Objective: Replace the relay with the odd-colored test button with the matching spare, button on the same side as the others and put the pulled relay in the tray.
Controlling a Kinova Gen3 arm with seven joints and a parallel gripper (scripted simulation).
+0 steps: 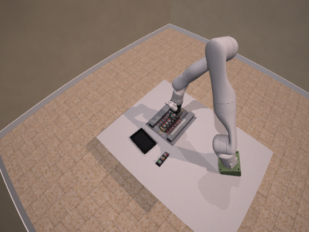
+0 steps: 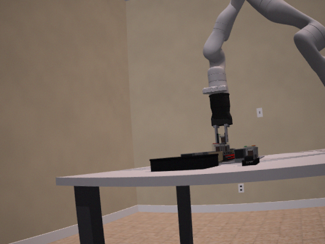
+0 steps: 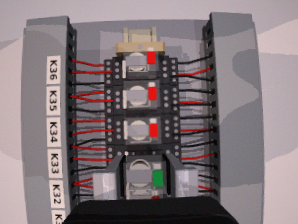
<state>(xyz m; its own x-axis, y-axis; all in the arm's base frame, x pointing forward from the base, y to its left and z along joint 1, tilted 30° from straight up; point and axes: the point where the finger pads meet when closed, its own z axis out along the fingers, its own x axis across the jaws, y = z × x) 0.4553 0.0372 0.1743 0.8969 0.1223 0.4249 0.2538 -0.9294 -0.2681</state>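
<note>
My gripper (image 2: 221, 140) (image 3: 144, 168) is shut on the relay with the green test button (image 3: 158, 178). It holds this relay upright, its top above the tops of the row; its blades are hidden. Red-button relays (image 3: 138, 130) (image 3: 138, 95) (image 3: 137, 64) stand in the row, buttons on the right in the wrist view, as is the green one. Another red button shows partly below the held relay. The spare rack (image 1: 158, 165) (image 2: 249, 163) holds spares with red (image 1: 166, 154), orange (image 1: 163, 158) and green (image 1: 159, 161) buttons. The black tray (image 1: 143, 140) (image 2: 184, 164) is empty.
Grey wire ducts (image 3: 47, 150) (image 3: 235, 125) run along both sides of the row, with red and black wires between. A tan end block (image 3: 140, 47) closes the row. The tray and the rack lie beside the panel. The arm's green base (image 1: 230, 170) is farther right.
</note>
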